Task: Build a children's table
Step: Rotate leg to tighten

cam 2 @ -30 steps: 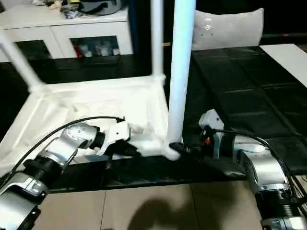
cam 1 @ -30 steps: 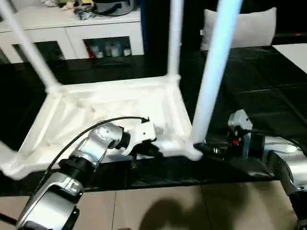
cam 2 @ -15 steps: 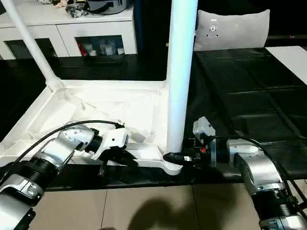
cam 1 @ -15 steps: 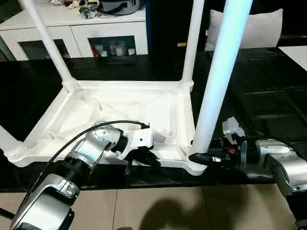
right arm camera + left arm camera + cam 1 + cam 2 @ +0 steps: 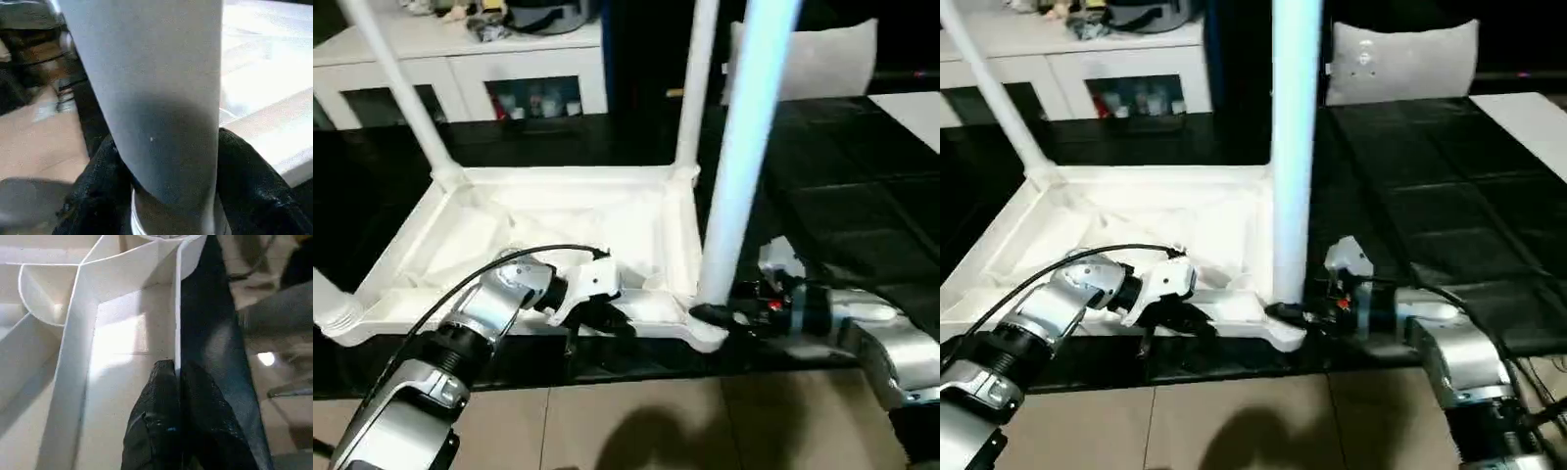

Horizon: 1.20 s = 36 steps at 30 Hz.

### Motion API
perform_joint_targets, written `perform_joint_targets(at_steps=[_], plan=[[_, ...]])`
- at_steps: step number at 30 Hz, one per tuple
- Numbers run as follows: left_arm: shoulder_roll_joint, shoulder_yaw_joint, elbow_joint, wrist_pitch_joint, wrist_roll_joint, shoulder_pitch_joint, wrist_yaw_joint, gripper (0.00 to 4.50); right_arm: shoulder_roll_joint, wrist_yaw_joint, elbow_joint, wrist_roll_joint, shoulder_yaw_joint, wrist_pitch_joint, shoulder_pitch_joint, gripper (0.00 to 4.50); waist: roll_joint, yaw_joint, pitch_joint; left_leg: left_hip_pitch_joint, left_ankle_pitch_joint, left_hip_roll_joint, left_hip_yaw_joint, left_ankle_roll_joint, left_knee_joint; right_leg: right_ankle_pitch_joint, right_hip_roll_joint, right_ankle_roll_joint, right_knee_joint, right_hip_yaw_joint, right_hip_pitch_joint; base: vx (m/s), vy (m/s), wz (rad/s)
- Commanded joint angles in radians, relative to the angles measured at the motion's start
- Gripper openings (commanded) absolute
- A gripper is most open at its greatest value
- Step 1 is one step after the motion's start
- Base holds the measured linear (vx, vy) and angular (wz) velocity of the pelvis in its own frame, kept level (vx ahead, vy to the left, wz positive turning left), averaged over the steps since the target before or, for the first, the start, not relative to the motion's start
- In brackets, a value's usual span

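Children's table point(image 5: 558, 211): left gripper point(image 5: 177, 377) pinches its rim, right gripper point(image 5: 168, 161) clasps a leg point(image 5: 744, 147).

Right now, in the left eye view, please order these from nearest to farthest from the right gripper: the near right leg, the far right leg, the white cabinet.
1. Near right leg: between the right gripper's fingers, at its base.
2. Far right leg: far corner behind it.
3. White cabinet: background, upper left.
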Motion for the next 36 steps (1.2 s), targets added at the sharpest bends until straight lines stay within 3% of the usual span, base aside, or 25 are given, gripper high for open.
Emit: perform_joint_targets(at_steps=[1,2,3,5,7,8,10,12,18,19,20,26,30,34,36], plan=[[-0.06,-0.003,-0.003,0.042,-0.012,0.002,0.067,0.0,0.06,-0.187,0.053,-0.049,-0.008,0.067,-0.03,2.09,-0.016,-0.011,-0.049,-0.009,-0.228,0.015,-0.009,0.025,-0.074,-0.568,-0.054,-0.076,-0.096,0.03,0.055,0.0,0.0,0.0],[-0.06,-0.003,-0.003,0.042,-0.012,0.002,0.067,0.0,0.06,-0.187,0.053,-0.049,-0.008,0.067,-0.03,2.08,-0.019,-0.017,-0.048,-0.007,-0.236,0.014,-0.008,0.024,-0.073,-0.58,-0.052,-0.068,-0.102,0.028,0.052,0.0,0.0,0.0],[-0.134,0.048,0.034,0.111,-0.007,-0.024,0.245,0.0,0.149,-0.42,0.082,-0.122,-0.04,0.125,-0.06,2.08,-0.011,-0.029,-0.048,-0.007,-0.252,0.012,-0.01,0.025,-0.071,-0.593,-0.052,-0.065,-0.103,0.027,0.048,0.0,0.0,0.0],[-0.163,0.069,0.043,0.142,-0.009,-0.032,0.31,0.0,0.175,-0.491,0.085,-0.146,-0.047,0.139,-0.066,2.08,-0.017,-0.042,-0.048,0.0,-0.279,0.01,-0.011,0.015,-0.07,-0.608,-0.049,-0.062,-0.112,0.02,0.044,0.0,0.0,0.0],[-0.21,0.088,0.041,0.177,-0.001,-0.039,0.402,0.0,0.216,-0.567,0.078,-0.159,-0.052,0.138,-0.064,2.08,-0.016,-0.052,-0.047,0.001,-0.292,0.007,-0.011,0.028,-0.068,-0.619,-0.049,-0.049,-0.119,0.017,0.044,0.0,0.0,0.0],[-0.215,0.087,0.037,0.181,0.003,-0.039,0.411,0.0,0.224,-0.574,0.075,-0.155,-0.053,0.137,-0.063,2.08,-0.014,-0.052,-0.048,0.001,-0.292,0.008,-0.012,0.033,-0.07,-0.613,-0.049,-0.047,-0.12,0.017,0.045,0.0,0.0,0.0],[-0.24,0.086,0.015,0.197,0.016,-0.036,0.442,0.0,0.256,-0.598,0.064,-0.154,-0.053,0.121,-0.058,2.71,-0.012,-0.053,-0.052,-0.003,-0.28,0.011,-0.012,0.052,-0.075,-0.561,-0.049,-0.053,-0.117,0.02,0.05,0.0,0.0,0.0],[-0.247,0.081,0.003,0.195,0.021,-0.035,0.44,0.0,0.268,-0.596,0.052,-0.155,-0.043,0.112,-0.052,2.71,-0.011,-0.051,-0.052,-0.005,-0.269,0.013,-0.012,0.058,-0.077,-0.538,-0.05,-0.06,-0.115,0.024,0.051,0.0,0.0,0.0],[-0.226,0.068,0.0,0.167,0.037,-0.028,0.436,0.0,0.276,-0.611,0.034,-0.156,-0.05,0.102,-0.044,3.24,-0.009,-0.048,-0.054,-0.008,-0.247,0.017,-0.011,0.063,-0.079,-0.469,-0.053,-0.094,-0.104,0.032,0.055,0.0,0.0,0.0],[-0.221,0.065,-0.004,0.167,0.037,-0.025,0.435,0.0,0.27,-0.61,0.03,-0.151,-0.055,0.097,-0.041,3.36,0.003,-0.049,-0.053,-0.006,-0.257,0.019,-0.011,0.057,-0.081,-0.469,-0.053,-0.095,-0.107,0.032,0.054,0.0,0.0,0.0],[-0.221,0.065,-0.004,0.167,0.037,-0.025,0.435,0.0,0.27,-0.61,0.03,-0.151,-0.055,0.097,-0.041,3.57,-0.002,-0.05,-0.054,-0.007,-0.257,0.017,-0.011,0.057,-0.08,-0.459,-0.052,-0.097,-0.104,0.032,0.057,0.0,0.0,0.0],[-0.201,0.064,0.003,0.14,0.043,-0.02,0.423,0.0,0.196,-0.484,0.008,-0.126,-0.051,0.063,-0.009,3.98,-0.001,-0.048,-0.054,-0.008,-0.253,0.02,-0.011,0.066,-0.08,-0.447,-0.053,-0.102,-0.102,0.034,0.059,0.0,0.0,0.0],[-0.17,0.052,-0.013,0.095,0.033,-0.005,0.368,0.0,0.116,-0.37,-0.008,-0.102,-0.055,0.03,0.017,4.09,-0.007,-0.043,-0.055,-0.013,-0.229,0.019,-0.009,0.085,-0.077,-0.438,-0.054,-0.105,-0.1,0.035,0.063,0.0,0.0,0.0],[-0.146,0.033,-0.027,0.076,0.035,0.008,0.325,0.0,0.073,-0.338,0.001,-0.11,-0.064,-0.017,0.017,4.32,-0.011,-0.044,-0.058,-0.018,-0.188,0.019,-0.009,0.094,-0.074,-0.405,-0.055,-0.118,-0.095,0.034,0.067,0.0,0.0,0.0],[-0.122,0.014,-0.044,0.046,0.036,0.024,0.279,0.0,0.032,-0.258,-0.001,-0.08,-0.079,-0.044,0.02,4.39,-0.01,-0.041,-0.061,-0.016,-0.173,0.022,-0.008,0.106,-0.071,-0.383,-0.057,-0.134,-0.09,0.035,0.065,0.0,0.0,0.0]])
